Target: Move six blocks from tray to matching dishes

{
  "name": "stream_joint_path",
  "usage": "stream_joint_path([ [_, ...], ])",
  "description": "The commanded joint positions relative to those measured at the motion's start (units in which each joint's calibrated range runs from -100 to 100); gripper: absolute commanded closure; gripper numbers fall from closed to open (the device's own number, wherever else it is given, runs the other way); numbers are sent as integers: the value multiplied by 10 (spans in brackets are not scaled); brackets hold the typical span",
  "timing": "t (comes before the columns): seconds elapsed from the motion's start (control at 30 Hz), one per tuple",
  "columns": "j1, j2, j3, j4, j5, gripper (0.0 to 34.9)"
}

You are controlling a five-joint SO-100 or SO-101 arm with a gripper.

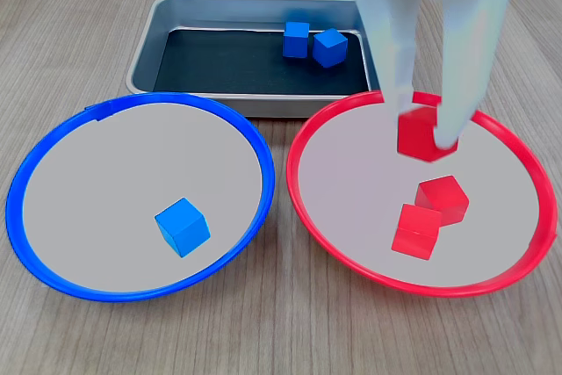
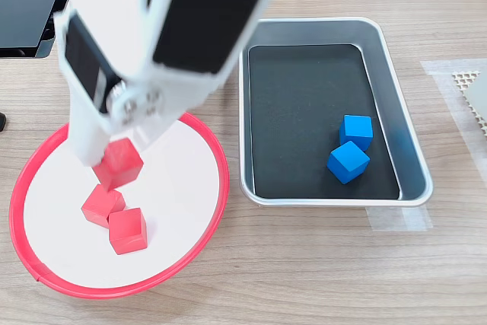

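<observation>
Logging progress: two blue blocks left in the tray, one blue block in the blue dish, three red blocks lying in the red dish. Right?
Not quite: in the first exterior view only two red blocks lie in the red dish; the third red block is between the end effector fingers. The rest holds.

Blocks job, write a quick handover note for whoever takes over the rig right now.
Gripper: shut on the third red block, held over the red-rimmed dish; whether it touches the dish yet is unclear.
Red-rimmed dish: two red blocks already resting in it, touching each other.
Blue-rimmed dish: one blue block.
Tray: two blue blocks side by side.
Done: two red, one blue.
Left: release the held red block, then move both tray blocks to the blue-rimmed dish.
</observation>
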State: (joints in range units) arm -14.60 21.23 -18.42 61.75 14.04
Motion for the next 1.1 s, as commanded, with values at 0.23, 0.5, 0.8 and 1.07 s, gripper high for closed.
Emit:
stream_joint_path([
  [0.23,0,-79,121,-59,38,189],
  [0.5,62,-313,381,55,124,347],
  [0.8,128,-502,671,90,295,314],
  [1.07,79,-526,706,112,324,217],
])
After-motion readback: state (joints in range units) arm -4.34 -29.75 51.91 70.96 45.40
